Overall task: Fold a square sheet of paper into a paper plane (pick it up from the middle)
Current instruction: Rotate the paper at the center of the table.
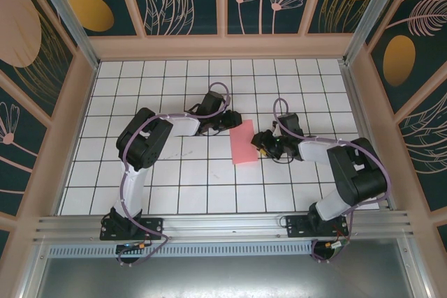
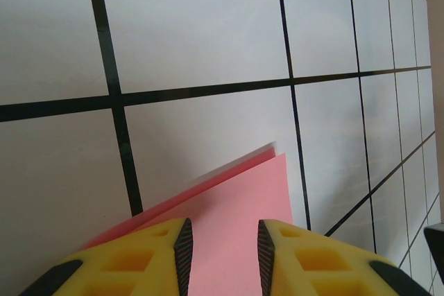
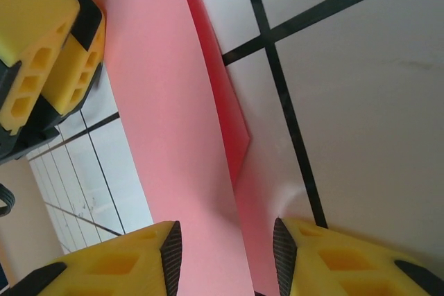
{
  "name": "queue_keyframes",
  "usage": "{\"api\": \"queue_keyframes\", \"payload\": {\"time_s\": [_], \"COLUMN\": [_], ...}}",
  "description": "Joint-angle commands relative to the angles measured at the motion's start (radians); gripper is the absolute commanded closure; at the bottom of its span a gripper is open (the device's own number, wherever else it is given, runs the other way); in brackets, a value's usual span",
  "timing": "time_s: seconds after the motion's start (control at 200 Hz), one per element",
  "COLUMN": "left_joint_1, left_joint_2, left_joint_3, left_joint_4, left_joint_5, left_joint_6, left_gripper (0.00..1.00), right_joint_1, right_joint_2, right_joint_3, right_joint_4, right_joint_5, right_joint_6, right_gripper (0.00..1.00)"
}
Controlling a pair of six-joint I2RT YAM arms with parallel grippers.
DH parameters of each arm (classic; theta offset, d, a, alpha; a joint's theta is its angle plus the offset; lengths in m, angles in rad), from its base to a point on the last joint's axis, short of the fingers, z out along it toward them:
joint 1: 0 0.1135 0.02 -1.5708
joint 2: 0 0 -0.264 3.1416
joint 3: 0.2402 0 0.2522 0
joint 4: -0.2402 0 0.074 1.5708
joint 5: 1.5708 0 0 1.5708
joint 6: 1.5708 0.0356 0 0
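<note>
Lying folded double, salmon-pink: square sheet of paper [image 1: 244, 143] | left pincer [image 2: 223, 244] parted | right pincer [image 3: 226, 244] parted

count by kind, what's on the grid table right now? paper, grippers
pink paper sheet: 1, folded over on itself
grippers: 2, left gripper and right gripper, yellow fingers, jaws apart over the paper
total: 3

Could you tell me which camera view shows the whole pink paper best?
The top view: the paper shows most of its rectangular outline there. The left wrist view catches one layered corner; the right wrist view shows a long strip with its upper layer lifted, the ends cropped.
</note>
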Motion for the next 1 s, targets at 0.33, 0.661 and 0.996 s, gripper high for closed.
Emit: {"api": "queue_keyframes", "payload": {"time_s": [0.33, 0.661, 0.996], "left_joint_1": [0.003, 0.003, 0.003], "left_joint_2": [-0.004, -0.165, -0.481], "left_joint_3": [-0.004, -0.022, -0.265], "left_joint_4": [-0.086, -0.134, -0.062], "left_joint_5": [0.03, -0.058, -0.107], "left_joint_6": [0.051, 0.065, 0.067], "left_gripper": [0.65, 0.55, 0.51], "right_joint_1": [-0.046, -0.061, 0.048], "right_joint_2": [0.113, 0.156, 0.044], "right_joint_3": [0.031, 0.011, -0.057], "right_joint_4": [0.178, 0.225, 0.32], "right_joint_5": [-0.15, -0.171, -0.043], "right_joint_6": [-0.02, 0.009, 0.245], "right_gripper": [0.61, 0.84, 0.9]}}
